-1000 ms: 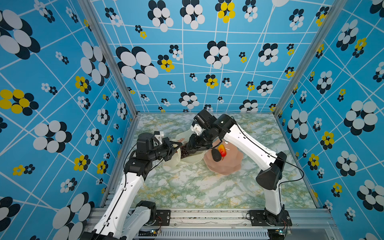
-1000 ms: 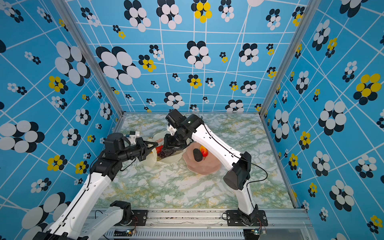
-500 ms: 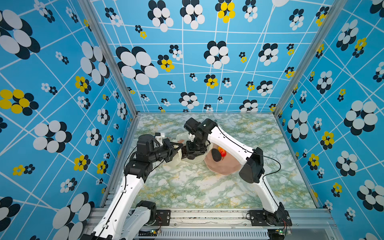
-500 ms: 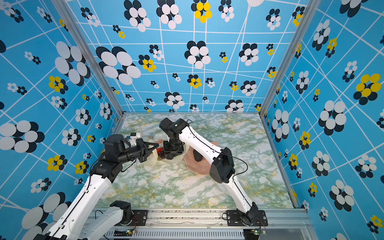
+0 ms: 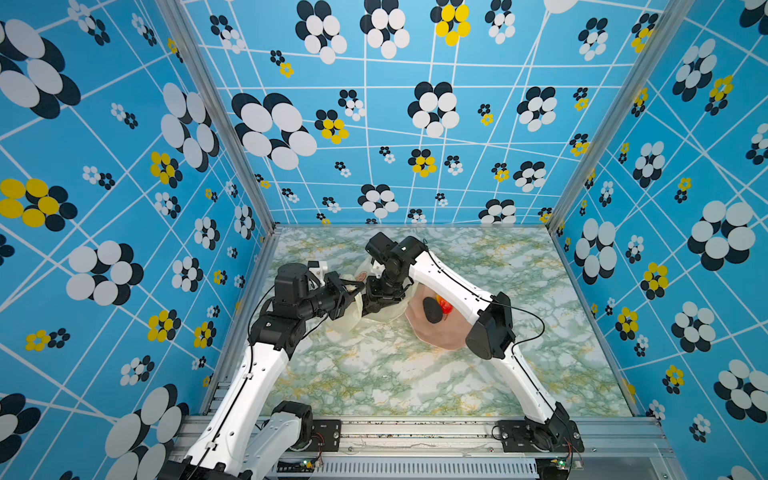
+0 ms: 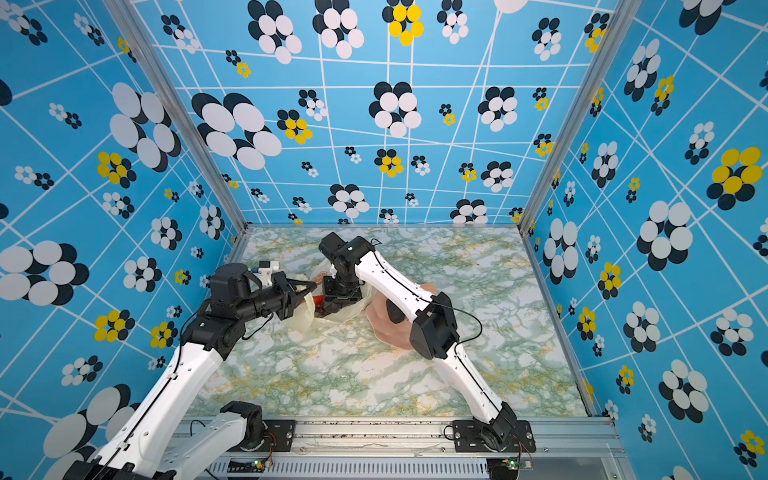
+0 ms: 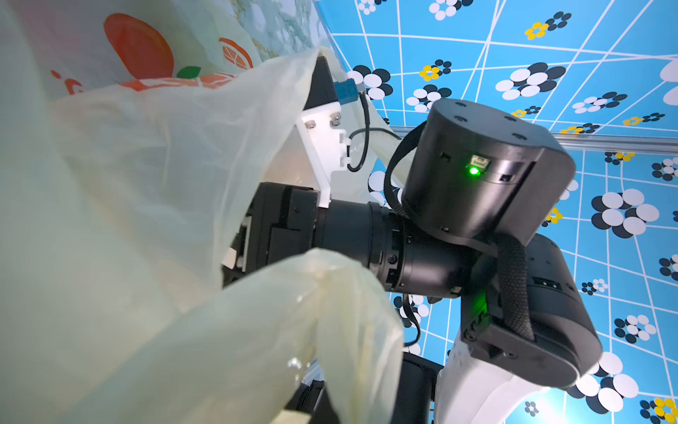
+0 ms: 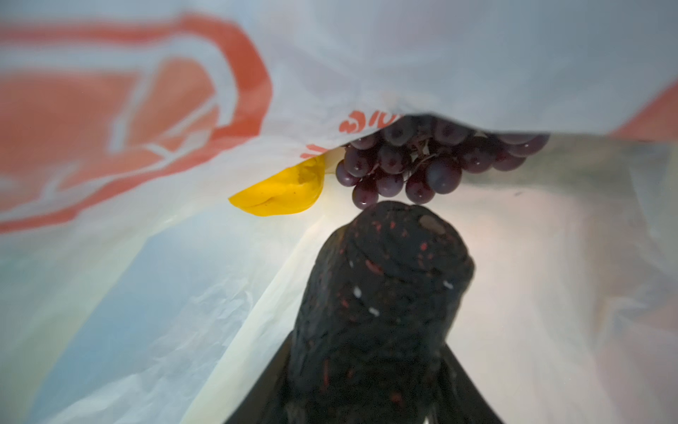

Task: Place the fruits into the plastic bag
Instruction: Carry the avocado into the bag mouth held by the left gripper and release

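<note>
You have nothing legible here. The only lettering is orange writing (image 8: 368,123) on the plastic bag (image 8: 154,301), in the right wrist view: a few curved strokes along a folded edge, cut off and too blurred for you to read

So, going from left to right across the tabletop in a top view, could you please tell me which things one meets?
plastic bag → dark bumpy oval → red-yellow piece. The last two lie in the pink bowl; the grippers overlap the bag, so they are left out.
</note>
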`<state>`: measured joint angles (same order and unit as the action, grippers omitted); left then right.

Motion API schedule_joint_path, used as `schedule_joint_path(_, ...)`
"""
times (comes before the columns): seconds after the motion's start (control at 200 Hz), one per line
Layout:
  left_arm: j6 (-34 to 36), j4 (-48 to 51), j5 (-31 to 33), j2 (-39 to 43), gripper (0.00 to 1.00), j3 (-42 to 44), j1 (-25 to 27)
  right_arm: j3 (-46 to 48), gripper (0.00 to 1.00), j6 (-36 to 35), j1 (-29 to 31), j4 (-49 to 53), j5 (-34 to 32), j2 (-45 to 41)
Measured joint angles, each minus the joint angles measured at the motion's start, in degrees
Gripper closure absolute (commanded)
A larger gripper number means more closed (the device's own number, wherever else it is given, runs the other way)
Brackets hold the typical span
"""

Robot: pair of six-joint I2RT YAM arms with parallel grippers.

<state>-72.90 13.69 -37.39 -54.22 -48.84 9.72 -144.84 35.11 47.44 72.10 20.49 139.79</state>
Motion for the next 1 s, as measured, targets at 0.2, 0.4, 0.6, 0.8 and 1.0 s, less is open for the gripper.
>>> schedule_joint_path(0.2, 0.1, -0.6, 1.3, -1.4, 1.0, 0.0, 0.0, -0.6, 0.43, -1.4, -2.4, -1.6, 3.5, 0.1)
schedule_joint_path(0.4, 0.1, -2.1, 1.4, -5.6, 1.0, -0.5, 0.0, -1.7, 0.36, -2.5, -4.2, -1.8, 4.7, 0.4)
schedule_joint_path(0.6, 0.5, -2.6, 1.9, -7.2, 1.0, -3.0, 0.1, -2.2, 0.35, -2.8, -4.2, -2.1, 6.7, 0.4)
schedule_joint_path(0.8, 1.2, -2.5, 1.9, -8.2, 1.0, -4.6, 0.1, -2.5, 0.35, -2.2, -4.2, -2.5, 8.3, 0.2)
schedule_joint_path(1.0, 1.5, -2.5, 1.7, -8.2, 1.0, -4.6, 0.1, -5.4, 0.34, -1.0, -4.6, -2.5, 10.1, -0.8)
